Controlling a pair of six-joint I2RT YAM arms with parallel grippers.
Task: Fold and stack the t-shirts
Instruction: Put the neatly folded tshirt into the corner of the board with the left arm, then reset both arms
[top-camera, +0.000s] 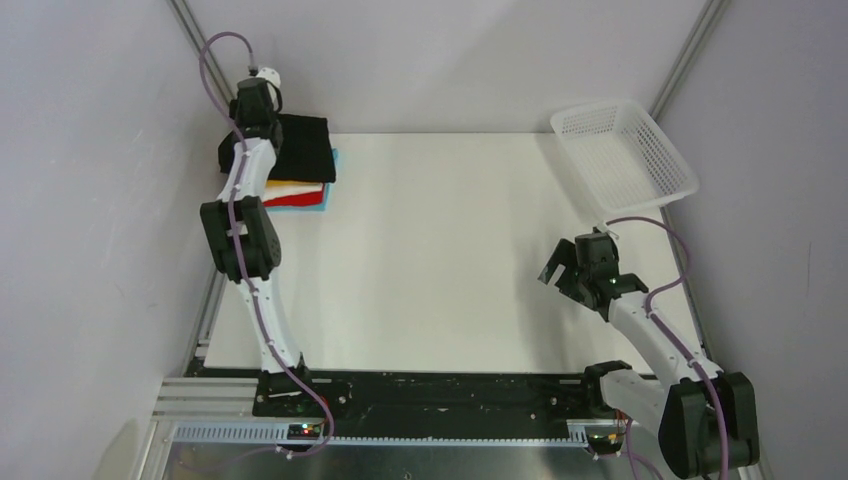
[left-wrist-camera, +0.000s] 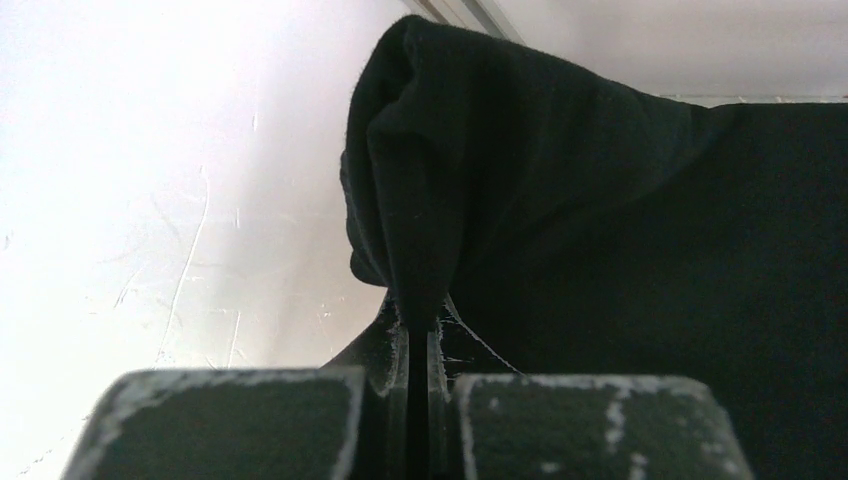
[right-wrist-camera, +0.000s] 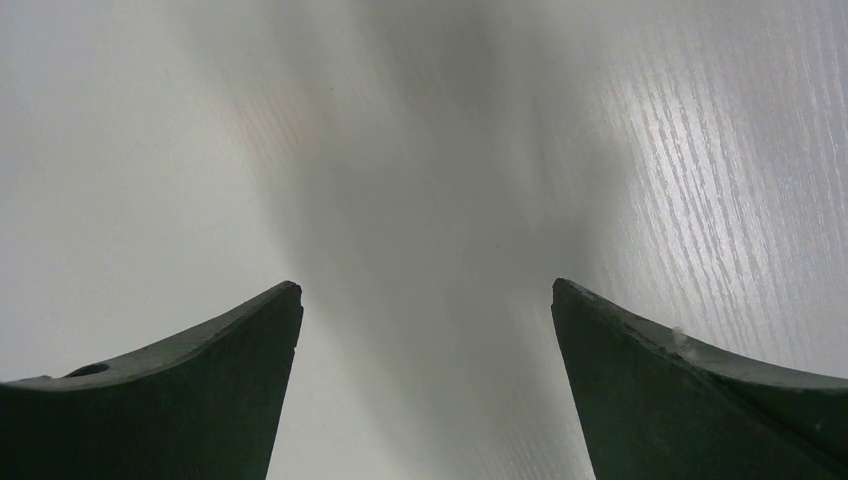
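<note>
Top external view: black tee (top-camera: 305, 150) lay on stack of folded shirts (top-camera: 298, 195), far-left corner of bench (top-camera: 450, 250). Your left gripper (left-wrist-camera: 418, 335) was pinched shut on raised fold at tee's edge, likely to square it on pile. Your right gripper (right-wrist-camera: 426, 290) hung with jaws wide apart over bare bench, holding nothing, clear of work. Far right sat basket (top-camera: 640, 150). Lower shirts mostly covered; left arm (top-camera: 245, 235) hid tee's left edge, so you couldn't judge fold neatness.
</note>
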